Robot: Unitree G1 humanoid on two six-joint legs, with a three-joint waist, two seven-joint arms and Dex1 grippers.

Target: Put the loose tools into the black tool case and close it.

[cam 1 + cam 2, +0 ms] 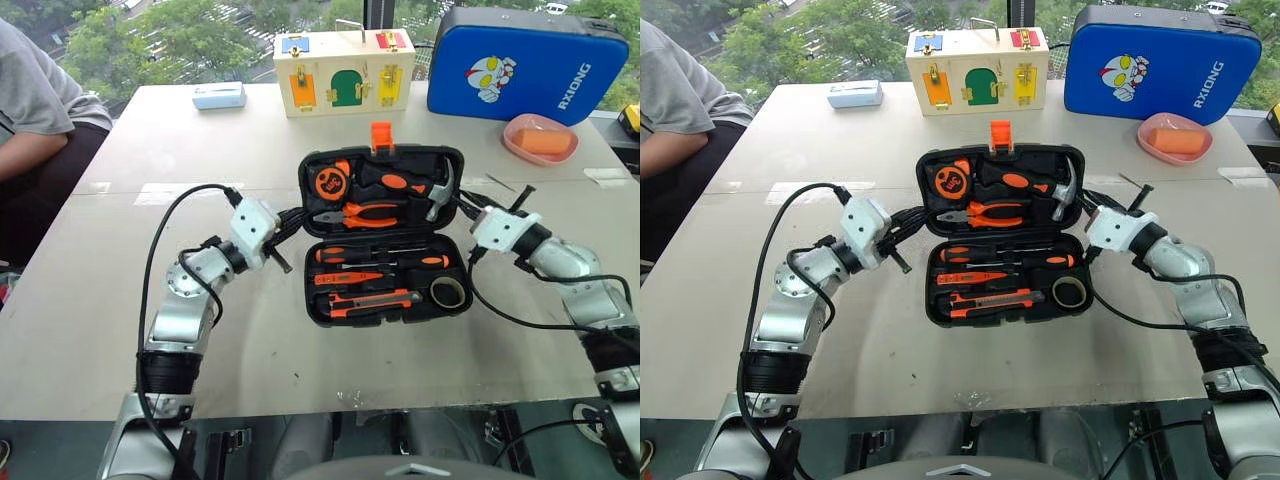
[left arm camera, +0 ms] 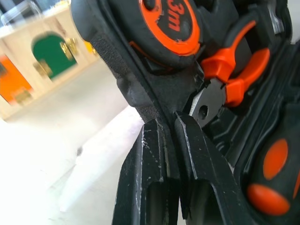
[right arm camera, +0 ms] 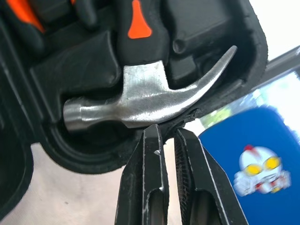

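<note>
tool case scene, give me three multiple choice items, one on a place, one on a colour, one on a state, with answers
1. Where in the tool case is the tape roll?
A. near half, right end
B. far half, left end
C. outside it on the table

2. What colour is the latch?
A. blue
B. orange
C. green

3. How is the case now?
A. shut and latched
B. open flat
C. standing on its edge

Answers: 1 A, the roll sits beside the knife in the half nearer the robot. 2 B, the tab on the far rim is orange. 3 B, both halves lie open with the hammer and pliers showing, left gripper and right gripper at the far half's rim.
</note>
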